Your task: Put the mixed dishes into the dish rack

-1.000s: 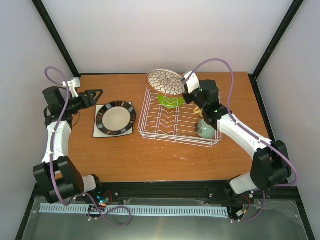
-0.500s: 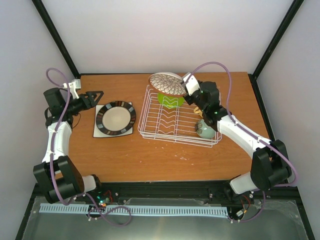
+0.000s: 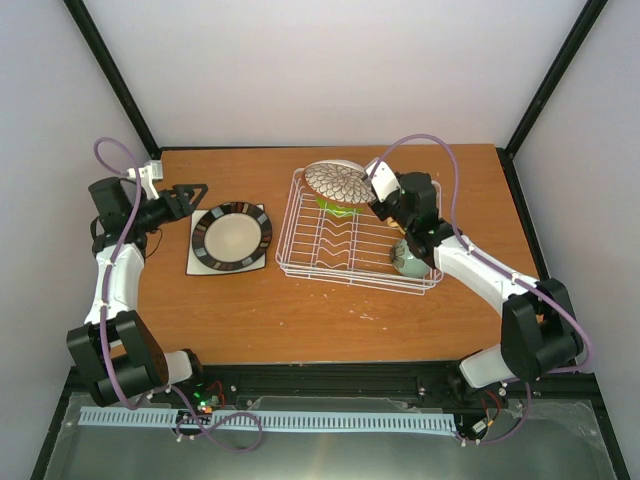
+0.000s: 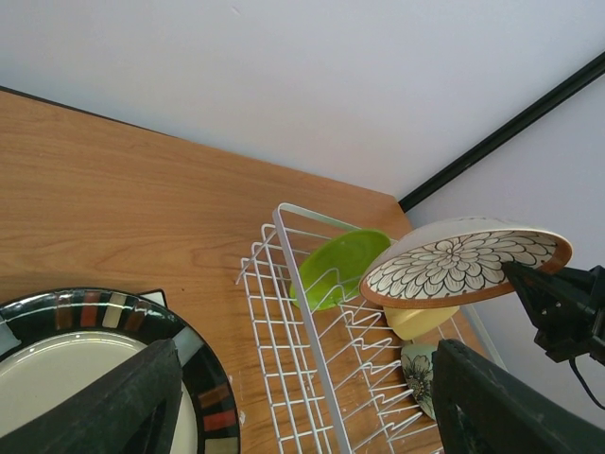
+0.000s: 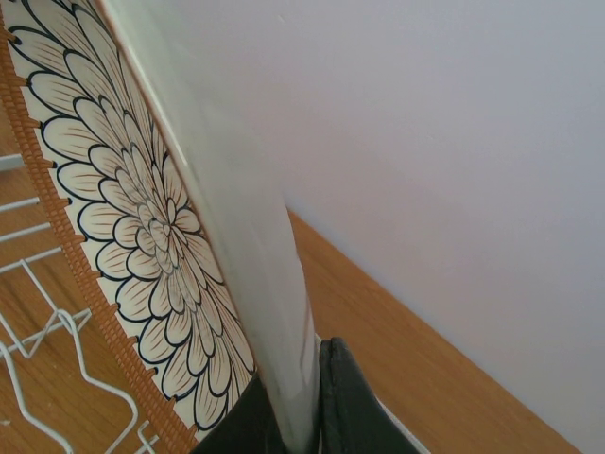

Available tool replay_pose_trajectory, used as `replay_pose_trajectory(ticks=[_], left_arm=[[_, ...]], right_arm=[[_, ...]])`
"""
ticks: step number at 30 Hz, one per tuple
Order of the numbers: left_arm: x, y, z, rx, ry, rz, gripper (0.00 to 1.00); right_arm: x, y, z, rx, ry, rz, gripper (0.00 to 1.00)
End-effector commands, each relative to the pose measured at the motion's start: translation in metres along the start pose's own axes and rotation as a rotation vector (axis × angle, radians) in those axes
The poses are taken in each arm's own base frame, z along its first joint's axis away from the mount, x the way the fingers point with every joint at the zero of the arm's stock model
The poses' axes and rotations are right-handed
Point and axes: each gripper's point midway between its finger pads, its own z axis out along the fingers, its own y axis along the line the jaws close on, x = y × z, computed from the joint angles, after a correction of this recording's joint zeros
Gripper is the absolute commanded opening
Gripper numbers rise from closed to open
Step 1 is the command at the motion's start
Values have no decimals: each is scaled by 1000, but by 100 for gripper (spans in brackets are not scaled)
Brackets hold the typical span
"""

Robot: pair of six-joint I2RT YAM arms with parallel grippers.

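White wire dish rack [image 3: 296, 268] & mixed dishes: item list

1. right arm [image 3: 480, 272]: stretched fwd from its base at near right, elbow bent, wrist over the rack's far-right corner. The right gripper [image 3: 374, 189] is clamped on the rim of the petal-patterned plate [image 3: 337, 180]. In wrist view both fingers [image 5: 352, 409] are seen pinched on the plate edge. The plate is held tilted over the rack's far end, patterned face turned toward the left arm [image 3: 118, 275]. Contact w/ the wires can't be told.
2. left arm: raised at far left of the table [image 3: 300, 310], forearm pointed right. The left gripper [image 3: 190, 193] is spread wide, w/ each finger [image 4: 118, 402] at an outer edge of the wrist view. It is held near the far-left edge of the dark-rimmed cream plate [image 3: 232, 236], apart from it.
3. dark-rimmed cream plate: laid flat on the white square plate [image 3: 196, 266], on the table left of the rack.
4. lime-green small plate [image 3: 340, 207]: stood on edge in the rack's far slots, directly under the held plate.
5. pale yellow handled mug [image 4: 421, 322]: in the rack's right part, mostly hidden by the arm in top view.
6. pale mint bowl [image 3: 409, 261]: in the rack's near-right corner, just beside the right forearm.
7. Surface & room: orange-brown wood-grain tabletop, plain white walls [image 3: 340, 70], black frame posts [image 3: 108, 72] at the corners.
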Motion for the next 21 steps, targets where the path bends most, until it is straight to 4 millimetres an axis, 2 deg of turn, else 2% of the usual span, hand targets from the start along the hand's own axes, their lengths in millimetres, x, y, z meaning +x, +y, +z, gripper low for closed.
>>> replay_pose_trajectory(ticks=[1,10,21], left_arm=[[-2,4,0,-2,-4,29,73],[-4,5,-1,-13,-10,34,72],[-6,8,-1,-22,-14,36,72]], right_arm=[[-43,-31,-8,103,-175,4,3],[-31,-34,2,91,-166,-29,3],[-28,-17,23,6,-181,-59,3]])
